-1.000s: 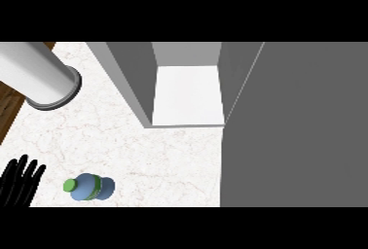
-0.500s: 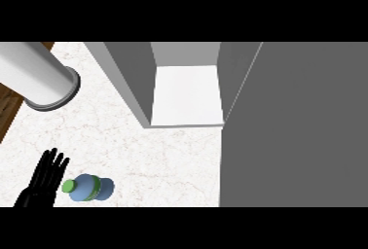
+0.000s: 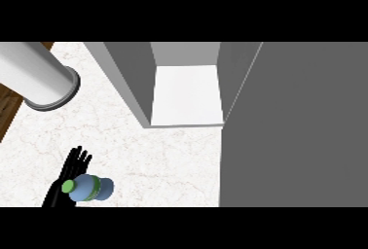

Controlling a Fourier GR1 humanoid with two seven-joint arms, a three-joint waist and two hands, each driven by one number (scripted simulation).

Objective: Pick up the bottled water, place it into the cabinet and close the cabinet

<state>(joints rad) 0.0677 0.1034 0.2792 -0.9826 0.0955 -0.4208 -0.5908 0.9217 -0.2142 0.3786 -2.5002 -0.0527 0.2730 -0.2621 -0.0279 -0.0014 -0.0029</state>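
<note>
The bottled water [image 3: 90,187], blue with a green cap, stands on the white marble counter [image 3: 151,155] at the lower left, seen from above. My left hand [image 3: 66,175] is right beside it on its left, fingers straight and pointing up the view, partly hidden behind the bottle; I cannot tell if it touches. The cabinet [image 3: 185,95] stands open at the top middle, its white floor bare. Its grey door [image 3: 295,126] swings out and fills the right side. My right hand does not show.
A large white cylinder with a dark rim [image 3: 39,78] lies at the upper left. A strip of wooden floor [image 3: 10,109] shows past the counter's left edge.
My left hand has moved right and up from the view's left edge until it stands against the bottle. The bottle and the cabinet door have not moved.
</note>
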